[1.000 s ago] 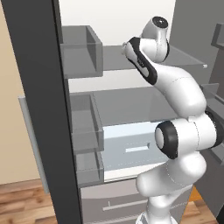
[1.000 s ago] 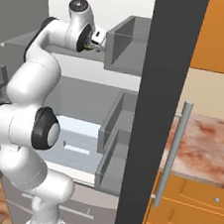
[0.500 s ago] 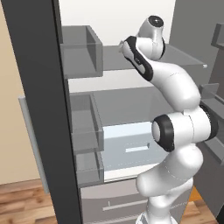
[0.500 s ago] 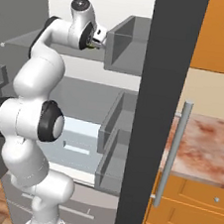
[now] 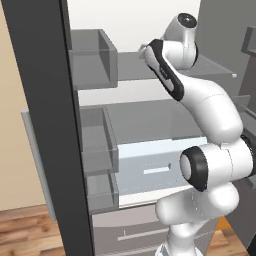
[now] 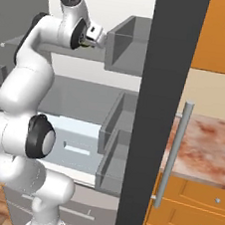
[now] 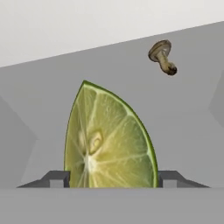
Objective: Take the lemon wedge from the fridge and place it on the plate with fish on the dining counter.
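Note:
In the hand view the lemon wedge [image 7: 109,144], yellow-green with a dark green rind, stands upright on the grey upper shelf of the fridge [image 6: 162,91]. My gripper [image 7: 113,179] is shut on it, a dark fingertip [image 7: 54,178] pressed against each lower side. From the right base view the gripper [image 6: 97,36] reaches over that shelf, beside a grey door bin. The arm [image 5: 200,100] stretches up from the base into the white fridge interior. The dining counter [image 6: 205,147] lies right of the open door. The plate with fish is out of view.
A small brown mushroom [image 7: 162,57] lies farther back on the same shelf. Grey door bins [image 5: 92,60] line the left door, and others [image 6: 125,48] hang on the right door. A pale drawer [image 5: 150,167] sits below, with orange cabinets [image 6: 191,215] under the counter.
The hand has stayed at the upper shelf while the arm's elbow sank and its lower joints turned slightly. Nothing else in the fridge has moved.

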